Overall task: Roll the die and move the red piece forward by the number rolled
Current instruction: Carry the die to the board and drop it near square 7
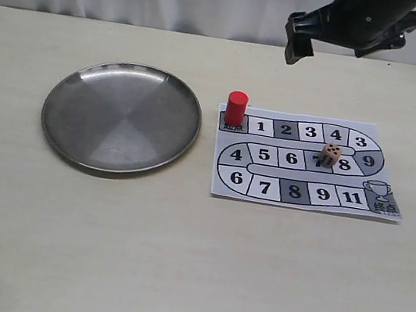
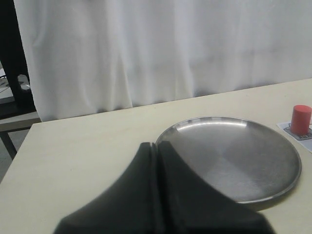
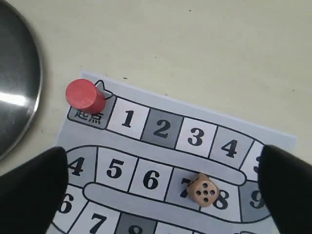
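Right wrist view shows my right pincer (image 3: 162, 168) open and empty, high over the board (image 3: 126, 119). Dropping off-centre, a finger (image 3: 34, 190) may tip the die (image 3: 203, 189) to another face or drag the board. Die lies below, between my fingers, on 7–8; red piece (image 3: 84, 95) stands on start.

The left gripper (image 2: 156, 148) fills the near foreground, its two black fingers pressed together with only a thin seam between them. Just beyond it, a round metal plate (image 2: 234, 161) lies on the pale table (image 2: 83, 146). The red piece (image 2: 301, 120) stands upright beside the plate, on a corner of the printed sheet (image 2: 286, 127). A white curtain (image 2: 146, 48) hangs behind.
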